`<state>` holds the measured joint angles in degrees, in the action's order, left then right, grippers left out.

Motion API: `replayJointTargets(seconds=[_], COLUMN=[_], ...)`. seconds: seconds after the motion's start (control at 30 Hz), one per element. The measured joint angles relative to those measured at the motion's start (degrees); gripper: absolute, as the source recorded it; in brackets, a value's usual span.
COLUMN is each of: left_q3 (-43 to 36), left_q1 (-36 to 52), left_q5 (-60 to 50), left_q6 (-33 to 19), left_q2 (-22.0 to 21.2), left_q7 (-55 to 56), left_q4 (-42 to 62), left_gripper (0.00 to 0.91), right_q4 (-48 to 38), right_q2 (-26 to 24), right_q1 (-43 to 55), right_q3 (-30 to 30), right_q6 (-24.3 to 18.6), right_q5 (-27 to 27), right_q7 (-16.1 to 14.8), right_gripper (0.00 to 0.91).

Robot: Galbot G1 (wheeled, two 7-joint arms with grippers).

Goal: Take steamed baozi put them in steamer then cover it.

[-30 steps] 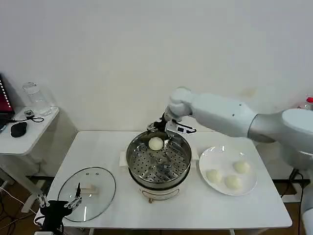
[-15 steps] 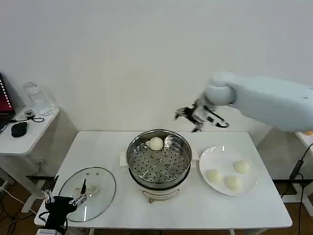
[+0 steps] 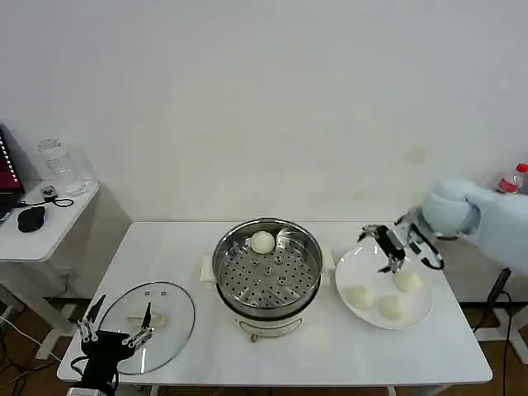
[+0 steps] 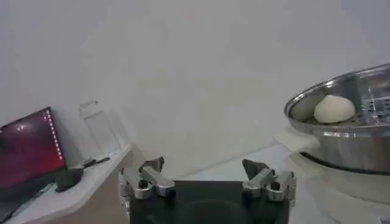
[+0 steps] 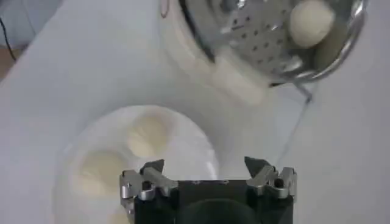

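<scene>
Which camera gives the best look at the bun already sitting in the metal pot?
The head view: the bun lies whole on the steamer tray's far side. The left wrist view shows its top above the rim; the right wrist view shows it blurred near the edge.

Bright, even light washes the white wall and table (image 3: 330, 355) with only faint shadows, the steamer (image 3: 267, 268) glints with glare, and the right wrist view looks soft.

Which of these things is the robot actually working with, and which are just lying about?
Job: steamer, baozi in it, three baozi on the plate, glass cover, right gripper.
Lying about: jar, mouse, red-capped bottle.
</scene>
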<state>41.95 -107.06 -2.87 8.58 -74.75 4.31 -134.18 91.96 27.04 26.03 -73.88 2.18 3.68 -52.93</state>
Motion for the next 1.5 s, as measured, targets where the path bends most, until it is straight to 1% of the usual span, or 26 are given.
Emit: replayJointTargets(seconds=[0.13,0.3,0.5,0.77,1.03,1.1,1.13,1.17,1.2,1.3,1.4,1.47,1.5], left_q3=[0.0,0.0,0.4,0.7,1.3,1.3,1.2,1.2,1.2,1.1,1.1,1.1,1.1], left_q1=[0.0,-0.1,0.0,-0.1,-0.3,-0.3,-0.3,-0.3,-0.3,-0.3,-0.2,-0.2,-0.2], left_q5=[-0.2,-0.3,-0.3,-0.3,-0.2,-0.2,-0.2,-0.2,-0.2,-0.2,-0.2,-0.2,-0.2], left_q6=[0.1,0.1,0.3,0.4,0.4,0.4,0.4,0.4,0.4,0.4,0.4,0.4,0.4], left_q2=[-0.3,-0.7,-0.9,-1.2,-1.3,-1.4,-1.4,-1.5,-1.5,-1.6,-1.6,-1.6,-1.6], left_q7=[0.0,0.0,0.0,0.0,0.0,0.0,0.0,0.0,0.0,0.0,0.0,0.0,0.0], left_q4=[0.0,0.0,0.2,0.5,0.5,0.5,0.5,0.5,0.5,0.5,0.5,0.5,0.4], left_gripper=[0.907,0.907,0.907,0.907,0.907,0.907,0.907,0.907,0.907,0.907,0.907,0.907,0.907], right_q4=[-1.1,-3.4,-7.2,-12.2,-15.5,-16.3,-16.6,-16.9,-17.1,-17.5,-18.1,-18.3,-18.3], right_q2=[-0.5,0.1,2.2,6.3,9.8,10.5,10.9,11.3,11.6,12.2,12.6,12.7,12.7], right_q1=[-5.1,-10.1,-14.7,-19.0,-21.1,-21.7,-21.9,-22.1,-22.3,-22.8,-23.0,-23.0,-23.0], right_q3=[3.3,6.5,9.0,12.0,13.0,13.3,13.4,13.6,13.8,14.0,14.2,14.4,14.5], right_q6=[0.9,1.6,2.0,2.2,2.5,2.5,2.6,2.6,2.6,2.8,2.8,2.8,2.8], right_q5=[-0.4,-1.0,-1.7,-3.0,-3.7,-4.0,-4.0,-4.1,-4.2,-4.7,-4.9,-4.9,-5.0], right_q7=[-0.3,-0.6,-1.0,-0.3,-0.6,-0.5,-0.5,-0.5,-0.5,-0.5,-0.6,-0.6,-0.7], right_gripper=[0.907,0.907,0.907,0.907,0.907,0.887,0.856,0.856,0.826,0.776,0.746,0.675,0.665])
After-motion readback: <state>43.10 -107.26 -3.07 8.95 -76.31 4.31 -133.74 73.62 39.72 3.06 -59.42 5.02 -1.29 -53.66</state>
